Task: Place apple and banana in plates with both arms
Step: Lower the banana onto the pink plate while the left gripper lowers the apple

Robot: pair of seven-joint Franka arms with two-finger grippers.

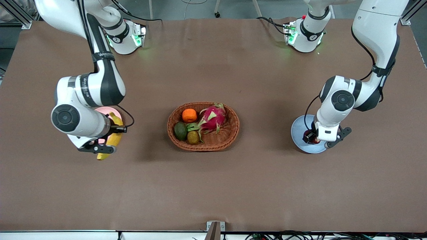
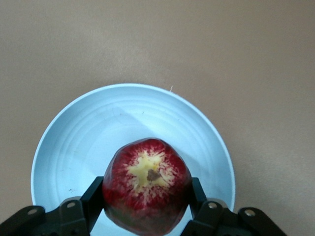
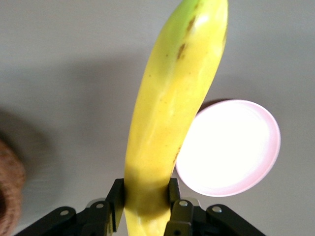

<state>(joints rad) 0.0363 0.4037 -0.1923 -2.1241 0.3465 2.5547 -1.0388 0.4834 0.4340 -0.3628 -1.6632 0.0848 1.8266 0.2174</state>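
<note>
From the front view I take the wicker basket (image 1: 203, 126) in the middle of the table (image 1: 213, 186) as my mark; it holds an orange (image 1: 189, 115), a dragon fruit (image 1: 212, 118), an avocado (image 1: 180, 131) and a small brownish fruit (image 1: 193, 137). Toward the right arm's end from the basket I see the right gripper (image 1: 108, 138) pinching the banana (image 1: 113, 136) above the pink plate (image 1: 101, 110), most of which the arm covers. Toward the left arm's end from the basket, the left gripper (image 1: 313, 137) hangs over the blue plate (image 1: 298, 131) with the apple (image 1: 310, 136) clamped between its fingers, only a sliver of dark red showing under the wrist. In the left wrist view I look straight down on the apple (image 2: 146, 184), its pale speckled patch facing the camera, the left gripper (image 2: 146, 209) pressing on both its sides, and the blue plate (image 2: 74, 142) directly beneath it. In the right wrist view the right gripper (image 3: 146, 201) squeezes the banana (image 3: 167, 113) near one end, the fruit reaching up the picture with its greenish end running out of the top; the pink plate (image 3: 231, 147) lies below, beside the banana, and an edge of the basket (image 3: 10, 191) shows off to one side.
</note>
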